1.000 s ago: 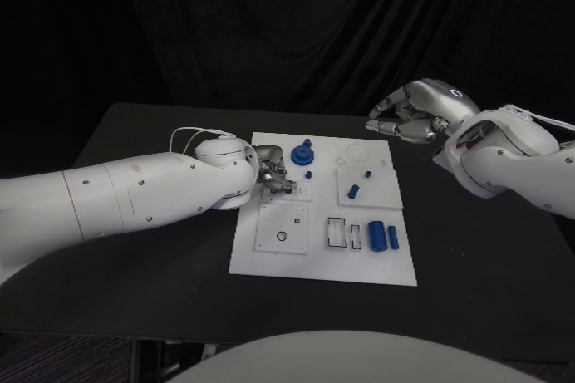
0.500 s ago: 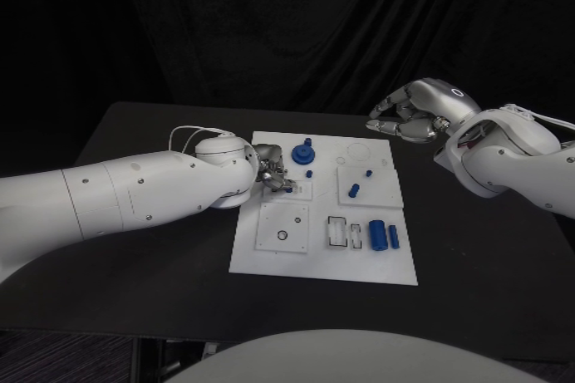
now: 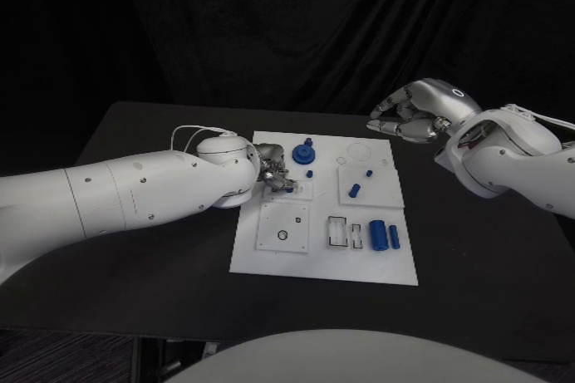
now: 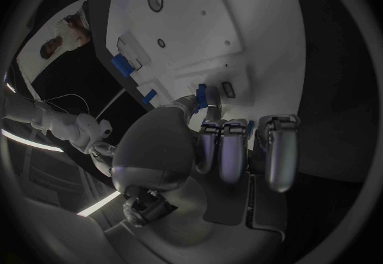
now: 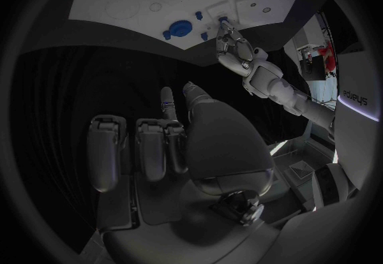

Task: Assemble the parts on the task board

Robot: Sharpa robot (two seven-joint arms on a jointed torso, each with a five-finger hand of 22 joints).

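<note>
The left hand [image 3: 273,174] sits over the task board's [image 3: 323,258] left edge; its fingers [image 4: 209,99] pinch a small blue part [image 4: 202,93], long axis across the fingertips. The right hand [image 3: 405,115] hovers beyond the board's far edge, fingers curled together, empty.

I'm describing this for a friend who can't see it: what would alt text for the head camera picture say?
A robot's left hand reaches over the left side of a white task board on a black table, fingers down among small blue parts. Its right hand hangs curled above the table past the board's far right corner, holding nothing visible.
</note>
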